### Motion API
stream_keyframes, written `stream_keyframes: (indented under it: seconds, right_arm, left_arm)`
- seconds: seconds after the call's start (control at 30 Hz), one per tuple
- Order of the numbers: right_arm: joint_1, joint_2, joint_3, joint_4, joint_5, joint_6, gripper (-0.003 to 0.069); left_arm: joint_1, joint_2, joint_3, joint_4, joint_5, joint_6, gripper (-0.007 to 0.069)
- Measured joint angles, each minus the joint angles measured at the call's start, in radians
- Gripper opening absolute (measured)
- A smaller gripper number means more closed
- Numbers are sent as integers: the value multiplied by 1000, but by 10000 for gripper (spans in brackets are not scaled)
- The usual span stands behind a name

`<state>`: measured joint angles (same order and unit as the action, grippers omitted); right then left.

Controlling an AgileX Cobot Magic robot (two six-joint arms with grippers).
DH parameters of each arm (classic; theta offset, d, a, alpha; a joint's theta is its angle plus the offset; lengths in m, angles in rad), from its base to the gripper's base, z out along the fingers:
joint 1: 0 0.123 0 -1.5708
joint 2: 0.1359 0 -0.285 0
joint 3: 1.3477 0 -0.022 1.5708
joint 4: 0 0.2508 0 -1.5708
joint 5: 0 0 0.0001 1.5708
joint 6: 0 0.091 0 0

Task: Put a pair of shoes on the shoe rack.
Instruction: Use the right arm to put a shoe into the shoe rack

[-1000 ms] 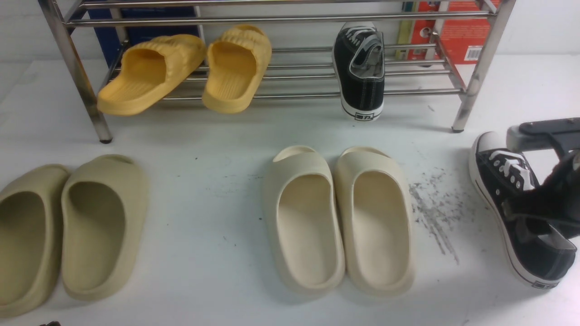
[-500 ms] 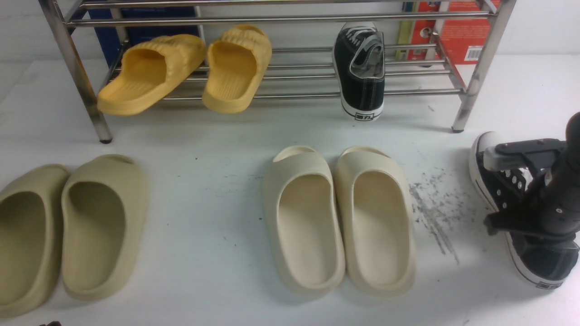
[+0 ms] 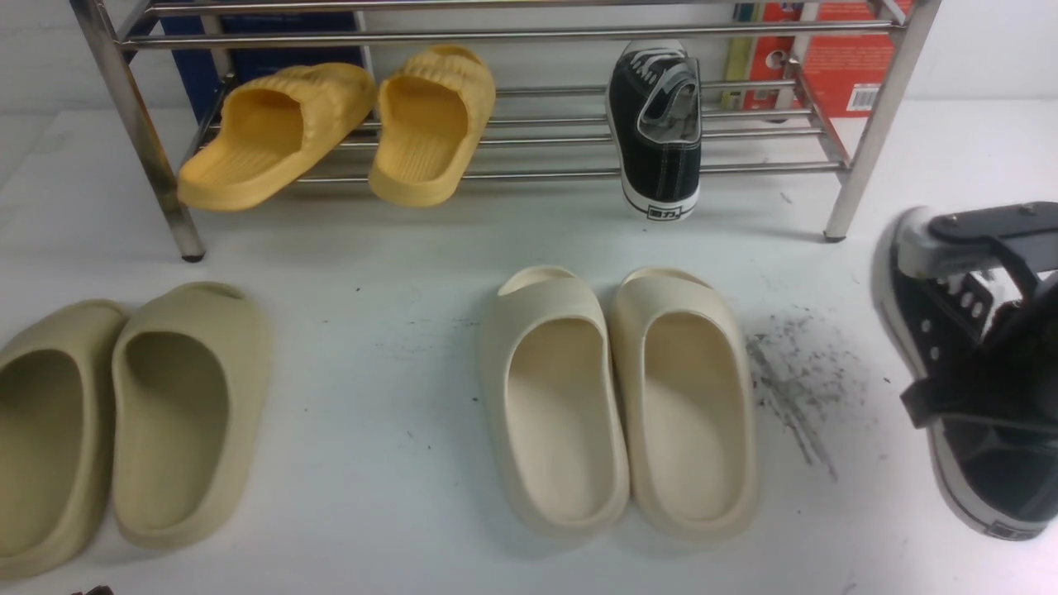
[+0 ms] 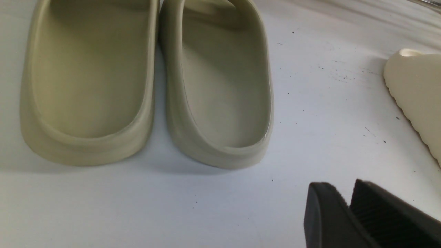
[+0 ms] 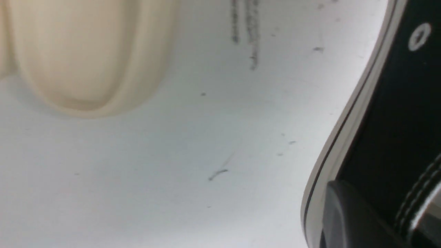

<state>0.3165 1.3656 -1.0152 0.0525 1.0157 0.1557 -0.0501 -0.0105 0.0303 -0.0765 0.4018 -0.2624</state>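
Racking looks half done: one sneaker [image 3: 661, 178] sits on the shoe rack's [image 3: 529, 35] lower tier [image 3: 545, 175], the right pincer [image 3: 924, 326] grips the other sneaker [image 3: 996, 475], unplaced, the left pincer's [image 4: 344, 199] opening unclear.

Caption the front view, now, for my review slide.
Right claw lifts one sneaker; the other sits on the rack.

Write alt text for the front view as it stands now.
The robot's right jaws grip a black sneaker at right, beside cream slides. Behind, a metal rack holds yellow slippers and the matching sneaker; olive slides sit at left.
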Motion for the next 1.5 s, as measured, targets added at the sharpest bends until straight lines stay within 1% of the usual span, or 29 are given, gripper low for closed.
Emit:
stream_keyframes:
  seconds: [0.1,0.23,0.33,0.5,0.53,0.7,0.9,1.2,1.5]
  right_arm:
    - [6,35,-49,25,-1,-4,32]
    - [6,80,-117,24,-3,-5,32]
    - [4,143,-222,23,-4,-6,32]
    - [3,222,-331,17,-4,-13,32]
    - [3,265,-386,17,-6,-23,32]
    - [3,390,-530,17,-6,-45,32]
    - [-28,530,-699,32,12,-56,32]
    - [-87,675,-904,66,31,-125,32]
    - [-91,824,-1094,82,33,-162,32]
  left_arm:
    - [0,0,0,0,0,0,128]
    - [0,0,0,0,0,0,129]
    - [0,0,0,0,0,0,132]
    - [0,0,0,0,0,0,134]
    - [0,0,0,0,0,0,134]
    - [0,0,0,0,0,0,134]
    - [0,0,0,0,0,0,138]
    - [0,0,0,0,0,0,146]
    - [0,0,0,0,0,0,154]
